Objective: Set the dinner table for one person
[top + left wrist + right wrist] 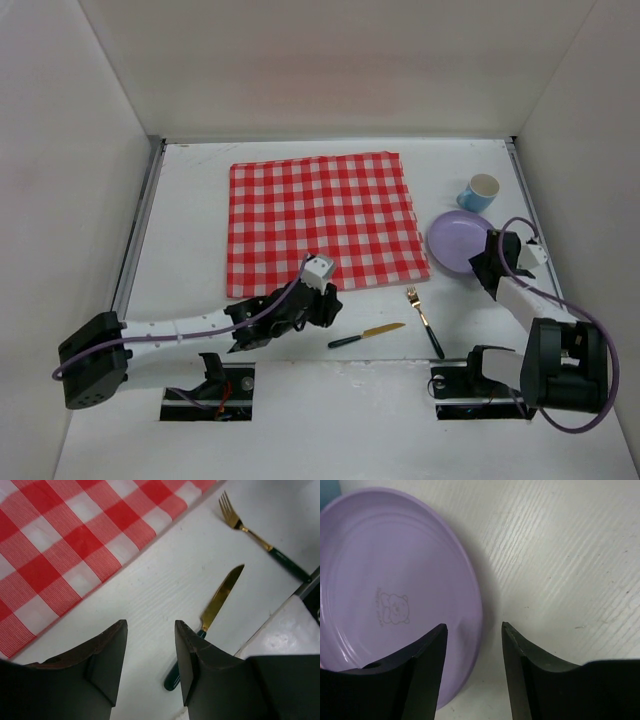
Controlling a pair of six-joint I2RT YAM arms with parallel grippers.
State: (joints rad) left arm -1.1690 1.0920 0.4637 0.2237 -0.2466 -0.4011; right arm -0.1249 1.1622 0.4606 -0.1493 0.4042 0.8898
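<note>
**Left gripper (150, 625) hangs unclenched and empty over the dinner table (160, 580), a knife (220, 600) just off its right jaw.**

The knife lies flat on the white surface. Its dark handle is nearest, beside the right finger, and its gold blade runs away and rightward. The left arm is plainly the nearer one, and would likely need a shift right and a wrist turn to straddle the knife. Farther right lies a fork (260, 537), and the checked cloth (65, 555) spreads ahead and left. The right gripper (474, 626), parted and holding nothing, brackets the rim of a purple plate (395, 580).
</note>
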